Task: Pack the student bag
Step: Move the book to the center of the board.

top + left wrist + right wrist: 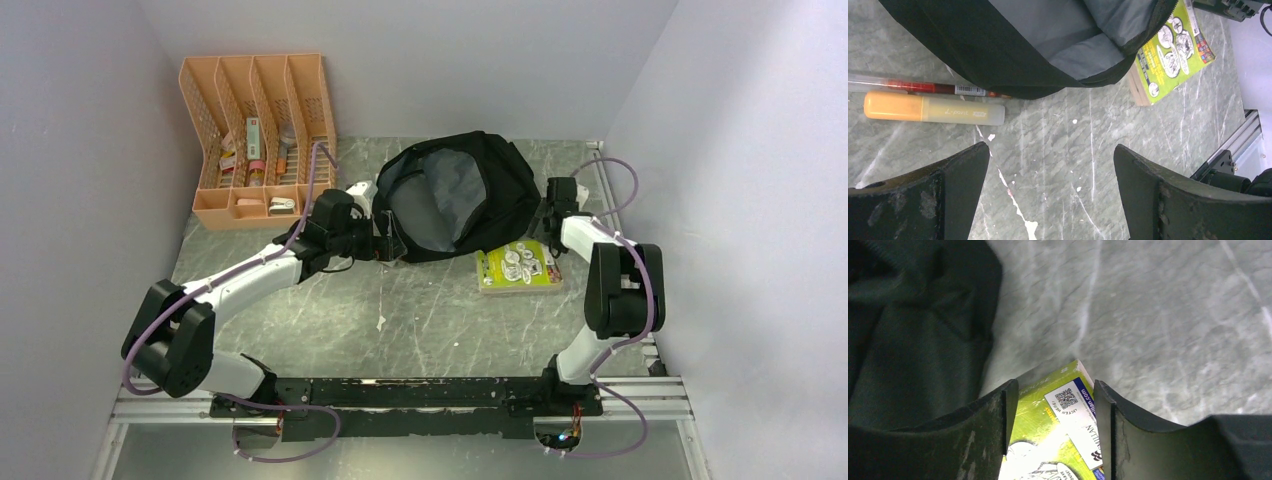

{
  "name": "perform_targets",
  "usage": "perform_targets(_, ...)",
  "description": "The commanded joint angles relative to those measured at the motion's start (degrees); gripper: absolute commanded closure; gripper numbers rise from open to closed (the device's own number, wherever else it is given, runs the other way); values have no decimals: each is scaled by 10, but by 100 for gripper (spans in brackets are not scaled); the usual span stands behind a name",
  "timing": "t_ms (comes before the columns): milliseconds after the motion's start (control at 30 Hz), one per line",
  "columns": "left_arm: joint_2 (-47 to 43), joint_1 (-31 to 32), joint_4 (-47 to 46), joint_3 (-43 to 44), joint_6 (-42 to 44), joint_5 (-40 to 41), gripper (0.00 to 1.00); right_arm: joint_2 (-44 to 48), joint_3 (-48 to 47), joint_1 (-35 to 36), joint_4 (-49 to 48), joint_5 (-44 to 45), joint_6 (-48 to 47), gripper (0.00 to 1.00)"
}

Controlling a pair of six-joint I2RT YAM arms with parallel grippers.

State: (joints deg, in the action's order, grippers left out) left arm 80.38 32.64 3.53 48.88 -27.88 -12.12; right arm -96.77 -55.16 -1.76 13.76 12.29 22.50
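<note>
Setting: pale walls close in on three sides of a grey-green marbled table point(420, 310), seen from above with both arms reaching away from the near edge.

Student bag: the black student bag point(505, 190) lies at the far middle of the table between the two arms. Its mouth gapes towards the camera, and only grey lining point(445, 200) shows inside.

Organiser: an orange mesh organiser point(228, 216) stands in the far left corner, apart from the bag. Its four slots and front tray hold small stationery pieces, too small to name.

Book: a lime-green book point(518, 267) with cartoon drawings on the cover lies flat at the bag's near right edge, one corner tucked against the fabric.

Left gripper: the left gripper point(1050, 152) hangs over bare table just beside the bag, jaws spread wide and holding nothing.

Right gripper: the right gripper point(1054, 387) has its jaws part-way apart, one finger on either side of the book's corner. No clamp on the book can be seen.

Highlighter: an orange-capped highlighter point(933, 110) lies on the table by the bag's edge.

Pen: a red pen point(923, 86) lies alongside the highlighter, its tip hidden under the bag.
</note>
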Motion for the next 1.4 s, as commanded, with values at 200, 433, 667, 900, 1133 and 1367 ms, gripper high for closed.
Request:
perform_targets(200,-14,-3,-8,-19,-9,-14,2,36,64,117,73,-41,7,49)
perform_targets(433,-28,12,-23,-47,-43,-21,2,89,111,201,82,-53,64,49)
perform_targets(667,-70,72,-16,-95,-115,33,2,195,148,224,102,-16,109,37)
perform_targets(900,-88,105,-68,-143,-176,47,2,270,186,219,91,-29,96,25)
perform_targets(1133,-54,108,-76,-122,-167,34,2,288,233,218,62,-98,110,22)
perform_targets(1367,-30,109,-82,-119,-163,14,2,292,257,220,43,-176,109,21)
